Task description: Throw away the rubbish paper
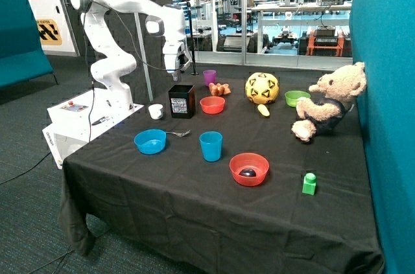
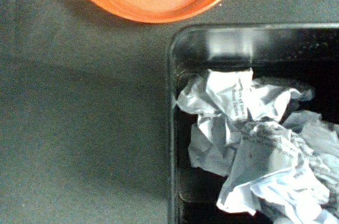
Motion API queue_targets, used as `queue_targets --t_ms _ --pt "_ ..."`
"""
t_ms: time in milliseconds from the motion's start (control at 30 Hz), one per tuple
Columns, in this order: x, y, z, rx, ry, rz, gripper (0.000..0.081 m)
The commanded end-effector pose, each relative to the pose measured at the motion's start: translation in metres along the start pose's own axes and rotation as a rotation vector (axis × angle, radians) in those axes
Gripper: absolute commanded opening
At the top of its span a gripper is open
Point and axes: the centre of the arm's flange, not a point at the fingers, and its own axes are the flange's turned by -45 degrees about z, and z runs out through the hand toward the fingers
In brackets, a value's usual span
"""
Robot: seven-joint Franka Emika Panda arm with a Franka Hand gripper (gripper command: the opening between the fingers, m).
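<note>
With rubbish paper [image 2: 254, 144] already lying crumpled inside black bin [image 1: 181, 101], gripper [image 1: 176, 67] hangs above it; finger state cannot be told. Risk: descending arm clips bin rim, tips it toward red bowl [image 1: 212, 105], spilling paper.

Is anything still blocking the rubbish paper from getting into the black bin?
Nothing visible does. The rubbish paper already lies crumpled inside the black bin, beside the small red bowl, with the gripper above it.
</note>
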Motion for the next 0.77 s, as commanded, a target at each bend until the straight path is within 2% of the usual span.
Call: queue_targets --t_ms 0,100,200,267,300,733 --pt "-0.001 -0.003 -0.004 -0.0001 -0.0028 -0.027 0.0448" --pt "0.001 0.0 -0.004 -0.0001 -0.0028 -0.03 0.0479" --pt "0.004 0.006 -0.004 -0.0001 -0.0028 -0.02 0.0552" --pt "0.006 0.011 -0.005 -0.0001 -0.0028 -0.01 0.0469" --pt "0.007 0.013 -0.005 -0.0001 -0.0028 -0.01 0.0452" --pt "0.018 0.025 -0.001 -0.0001 -0.0028 -0.025 0.0447"
